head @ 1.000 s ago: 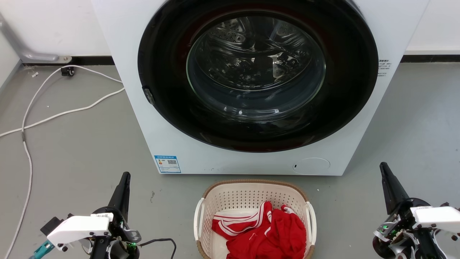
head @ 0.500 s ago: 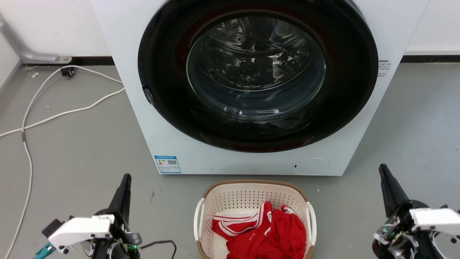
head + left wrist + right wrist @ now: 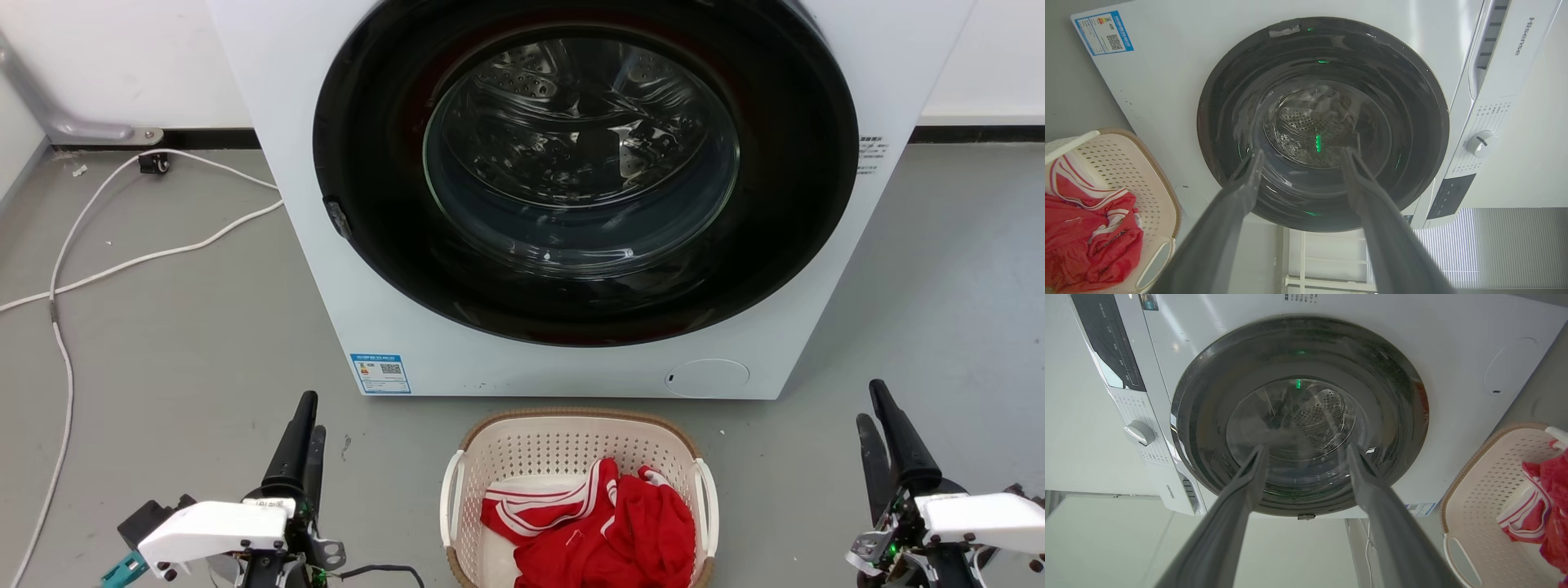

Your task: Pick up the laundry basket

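The cream perforated plastic laundry basket (image 3: 563,453), with a brown woven-look rim and two white side handles, stands on the grey floor (image 3: 163,351) just in front of the big white front-loading washing machine (image 3: 326,245), at the bottom middle of the head view; inside it lies a crumpled red garment with white stripes (image 3: 629,531), heaped toward the near side, while the far wall of the basket is bare.

The left gripper (image 3: 312,416) is low at the left of the basket and well apart from it, with its two long dark fingers pointing up toward the machine; in the left wrist view these fingers (image 3: 1241,192) stand apart with a clear gap, there is nothing between them, and they touch nothing.

The right gripper (image 3: 870,403) is at the right of the basket, also well apart from it; in the right wrist view its fingers (image 3: 1372,490) are spread in the same way, and it holds nothing and touches nothing.

Both wrist views look at the round dark-framed glass door (image 3: 580,147) of the machine; the basket is at the lower left edge of the left wrist view and at the lower right edge of the right wrist view; a thin white cable (image 3: 122,261) lies on the floor at the left of the machine.
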Robot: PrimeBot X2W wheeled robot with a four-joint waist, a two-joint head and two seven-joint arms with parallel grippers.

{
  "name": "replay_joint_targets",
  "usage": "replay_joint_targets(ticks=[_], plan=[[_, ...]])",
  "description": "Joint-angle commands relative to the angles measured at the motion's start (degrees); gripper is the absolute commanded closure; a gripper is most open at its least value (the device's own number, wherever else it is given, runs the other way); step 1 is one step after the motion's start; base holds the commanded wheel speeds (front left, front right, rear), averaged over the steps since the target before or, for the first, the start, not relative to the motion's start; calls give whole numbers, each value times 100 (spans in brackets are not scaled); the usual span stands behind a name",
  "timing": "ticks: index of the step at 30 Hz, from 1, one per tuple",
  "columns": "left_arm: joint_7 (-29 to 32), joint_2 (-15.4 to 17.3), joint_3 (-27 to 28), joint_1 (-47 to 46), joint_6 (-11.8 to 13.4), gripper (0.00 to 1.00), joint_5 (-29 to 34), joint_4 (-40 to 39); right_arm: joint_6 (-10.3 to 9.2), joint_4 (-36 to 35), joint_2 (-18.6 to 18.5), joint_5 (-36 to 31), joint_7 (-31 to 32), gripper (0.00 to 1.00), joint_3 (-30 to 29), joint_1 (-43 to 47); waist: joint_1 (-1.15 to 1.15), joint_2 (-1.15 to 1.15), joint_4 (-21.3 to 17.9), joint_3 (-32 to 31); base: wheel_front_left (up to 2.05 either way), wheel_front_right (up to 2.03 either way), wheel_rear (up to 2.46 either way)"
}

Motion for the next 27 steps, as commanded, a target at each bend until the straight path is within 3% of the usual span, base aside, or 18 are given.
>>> replay_joint_targets(ticks=[1,15,17,27], plan=[[-77,30,-38,-163,-22,0,260,-150,0,-170,-18,-275,-77,0,11,-44,0,0,4,-1,0,0,0],[-414,24,-269,-155,-1,0,2191,-366,0,-673,-12,-2441,-236,0,14,145,0,0,18,-14,0,0,0],[-522,24,-401,-180,46,0,2875,-373,1,-928,-11,-3215,-141,0,46,219,0,0,22,-13,0,0,0],[-723,31,-625,-229,154,0,4092,-383,1,-1248,-11,-4443,-52,0,145,312,0,0,27,1,0,0,0]])
